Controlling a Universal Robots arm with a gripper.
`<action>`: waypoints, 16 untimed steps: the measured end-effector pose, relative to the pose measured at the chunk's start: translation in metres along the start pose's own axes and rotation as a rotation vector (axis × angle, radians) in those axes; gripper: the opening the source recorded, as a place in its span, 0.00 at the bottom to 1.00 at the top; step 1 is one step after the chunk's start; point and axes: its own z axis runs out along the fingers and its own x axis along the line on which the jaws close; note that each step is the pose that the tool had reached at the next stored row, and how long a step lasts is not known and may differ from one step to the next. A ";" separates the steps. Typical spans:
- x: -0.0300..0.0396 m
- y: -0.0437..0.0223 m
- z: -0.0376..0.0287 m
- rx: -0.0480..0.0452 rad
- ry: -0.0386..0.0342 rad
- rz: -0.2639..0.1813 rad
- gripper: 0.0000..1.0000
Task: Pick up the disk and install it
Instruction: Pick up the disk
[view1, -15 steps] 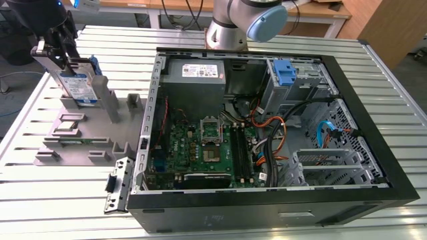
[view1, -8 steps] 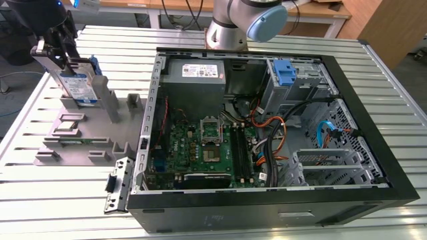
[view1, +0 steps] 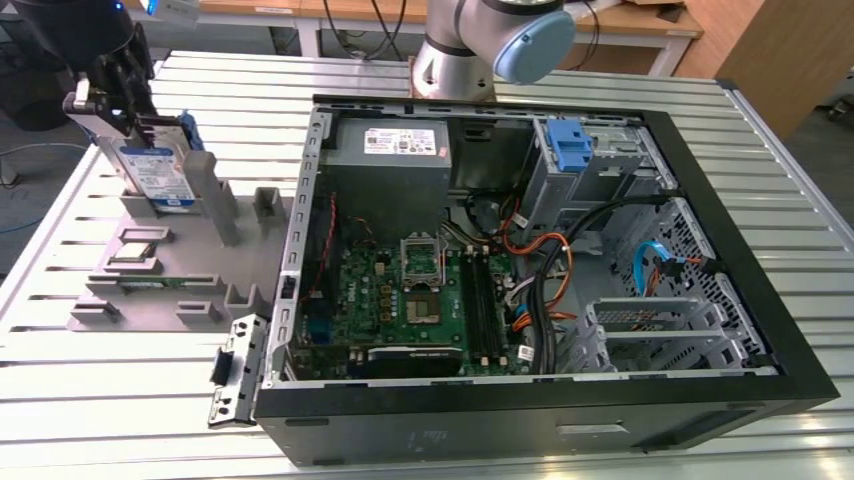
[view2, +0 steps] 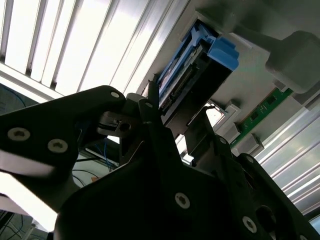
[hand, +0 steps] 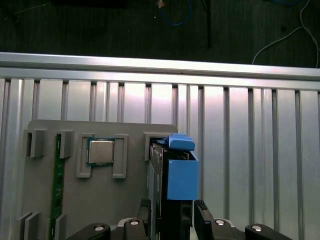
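One flat silver disk (view1: 158, 172), blue plastic rails, upright, clamped by black end effector (hand: 172, 214).

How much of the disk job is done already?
Only the grasp finished yet. The disk stands upright in the grey holder, outside the open computer case. In hand: the gripper sits over its top edge. Left: lifting it out and fitting it into the case.

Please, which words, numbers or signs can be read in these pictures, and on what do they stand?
Disk label: print too small to read.
White sticker on power supply: too small to read.
Motherboard markings: too small to read.
Nothing can be quoted.
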 end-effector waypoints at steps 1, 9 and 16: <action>0.0000 0.0000 0.0000 0.0000 0.0000 0.000 0.47; -0.0001 -0.0003 -0.0005 -0.0002 -0.0011 0.000 0.47; 0.0000 -0.0013 -0.0002 0.0001 -0.0002 0.000 0.47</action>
